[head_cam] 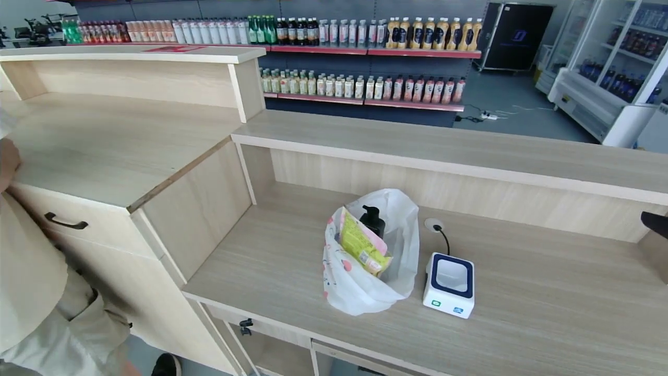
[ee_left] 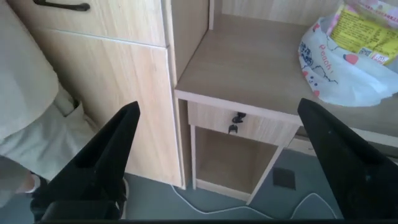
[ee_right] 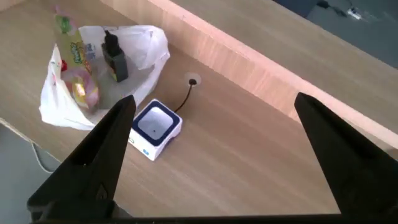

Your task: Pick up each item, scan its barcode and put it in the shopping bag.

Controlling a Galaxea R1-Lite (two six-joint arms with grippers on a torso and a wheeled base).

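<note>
A white plastic shopping bag (head_cam: 365,271) stands on the low wooden counter (head_cam: 548,313). Inside it are a yellow snack packet (head_cam: 362,245) and a black pump bottle (head_cam: 373,219). Just to the bag's right sits a white and blue barcode scanner (head_cam: 450,284) with a black cable. The bag (ee_right: 93,74), the bottle (ee_right: 115,56) and the scanner (ee_right: 154,127) lie below my right gripper (ee_right: 217,165), which is open and empty. My left gripper (ee_left: 227,165) is open and empty, well above the counter's height, with the bag (ee_left: 348,56) off to one side.
A taller wooden cabinet (head_cam: 120,156) with a drawer handle (head_cam: 65,222) stands left of the counter. A person in a beige sleeve (head_cam: 36,292) is at the far left. Drink shelves (head_cam: 365,52) and fridges (head_cam: 616,68) line the room behind.
</note>
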